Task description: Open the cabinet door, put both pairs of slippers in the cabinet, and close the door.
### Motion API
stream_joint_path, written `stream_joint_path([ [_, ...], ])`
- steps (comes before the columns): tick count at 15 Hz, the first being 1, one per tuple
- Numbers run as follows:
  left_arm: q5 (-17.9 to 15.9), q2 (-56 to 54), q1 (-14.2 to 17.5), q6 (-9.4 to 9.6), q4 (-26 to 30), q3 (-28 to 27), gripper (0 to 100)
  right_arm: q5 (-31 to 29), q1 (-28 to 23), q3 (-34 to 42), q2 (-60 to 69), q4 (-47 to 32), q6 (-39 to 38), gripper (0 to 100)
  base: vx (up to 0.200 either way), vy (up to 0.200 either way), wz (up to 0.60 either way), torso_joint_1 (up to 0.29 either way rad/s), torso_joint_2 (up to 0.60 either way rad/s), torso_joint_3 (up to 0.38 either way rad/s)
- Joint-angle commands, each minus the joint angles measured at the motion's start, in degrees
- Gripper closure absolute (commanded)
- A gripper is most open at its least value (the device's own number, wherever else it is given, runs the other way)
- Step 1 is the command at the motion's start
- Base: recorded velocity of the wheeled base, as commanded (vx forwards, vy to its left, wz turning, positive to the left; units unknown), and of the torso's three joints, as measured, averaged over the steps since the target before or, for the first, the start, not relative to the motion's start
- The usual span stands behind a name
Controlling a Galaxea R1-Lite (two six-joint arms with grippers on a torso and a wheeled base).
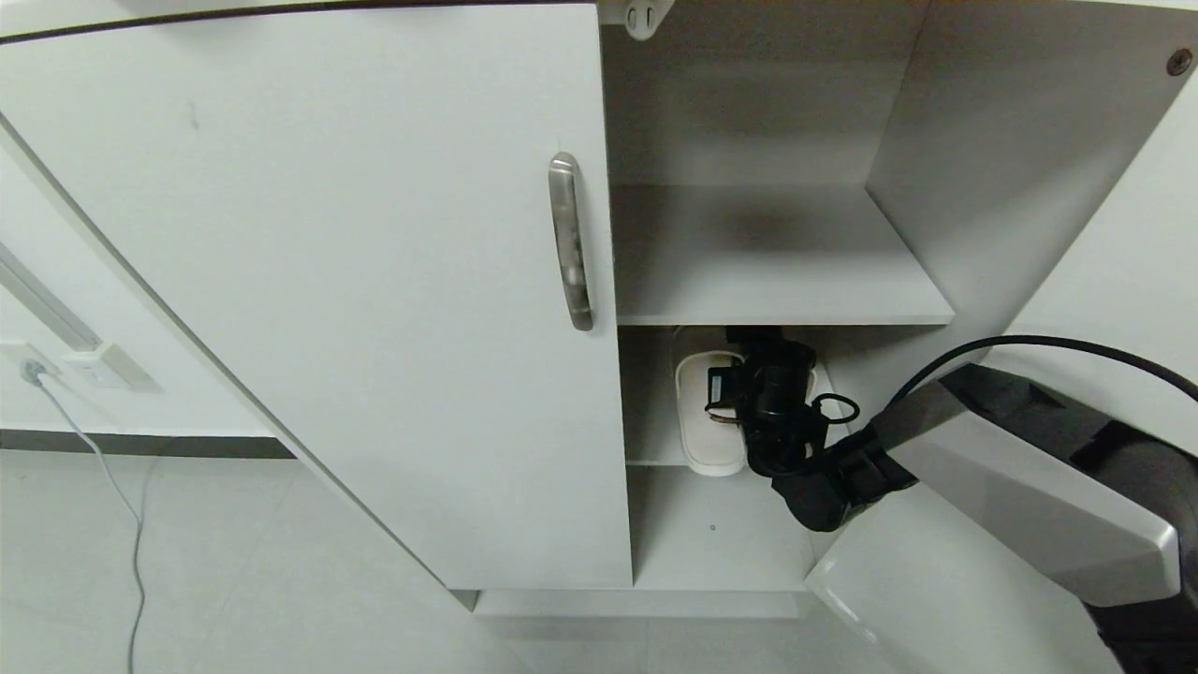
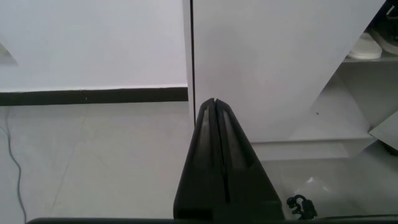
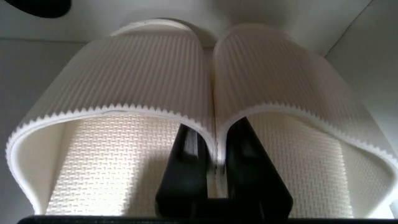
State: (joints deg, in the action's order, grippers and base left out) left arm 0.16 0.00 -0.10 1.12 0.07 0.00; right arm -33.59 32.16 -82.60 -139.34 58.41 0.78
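The left pincer [image 2: 214, 103] hangs low over the floor tiles [image 2: 93, 155] before the cabinet, its fingers pressed together on nothing. The left cabinet door [image 1: 328, 281] is closed, its metal handle [image 1: 571, 243] upright. The right half stands open, and one pair of white slippers [image 3: 149, 81] sits under the upper shelf [image 1: 777, 271], heels at the lower shelf's front edge. The right pincer [image 3: 214, 155] is clamped on the slippers' adjoining inner walls.

The slippers [image 3: 149, 74] look ribbed and rubbery, the cabinet door [image 1: 328, 281] smooth matt white, its handle [image 1: 571, 243] brushed metal.
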Motion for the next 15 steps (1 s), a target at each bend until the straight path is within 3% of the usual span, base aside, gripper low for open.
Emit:
stream_joint_path([
  [1,0.02,0.09,0.01,0.02,0.01,0.00,100,0.01,0.01,-1.68,-0.93,-1.19,0.01,100,0.000,0.000,0.00,0.000,0.00,0.000],
  [2,0.02,0.09,0.01,0.02,0.01,0.00,100,0.01,0.01,-2.39,-1.11,-1.72,0.01,100,0.000,0.000,0.00,0.000,0.00,0.000],
  [3,0.02,0.09,0.01,0.02,0.01,0.00,100,0.01,0.01,-3.27,-1.64,-2.24,0.01,0,0.000,0.000,0.00,0.000,0.00,0.000],
  [7,0.11,0.09,0.01,0.02,0.01,0.00,100,-0.52,0.54,-3.18,-1.29,-4.35,-0.08,0,0.000,0.000,0.00,0.000,0.00,0.000],
  [10,0.11,0.09,0.01,0.02,0.01,0.00,100,-0.69,2.82,5.26,5.31,-3.65,-0.08,0,0.000,0.000,0.00,0.000,0.00,0.000],
  [15,-0.07,0.09,0.01,0.02,0.01,0.00,100,-1.13,9.15,27.06,19.98,3.03,-0.08,0,0.000,0.000,0.00,0.000,0.00,0.000],
])
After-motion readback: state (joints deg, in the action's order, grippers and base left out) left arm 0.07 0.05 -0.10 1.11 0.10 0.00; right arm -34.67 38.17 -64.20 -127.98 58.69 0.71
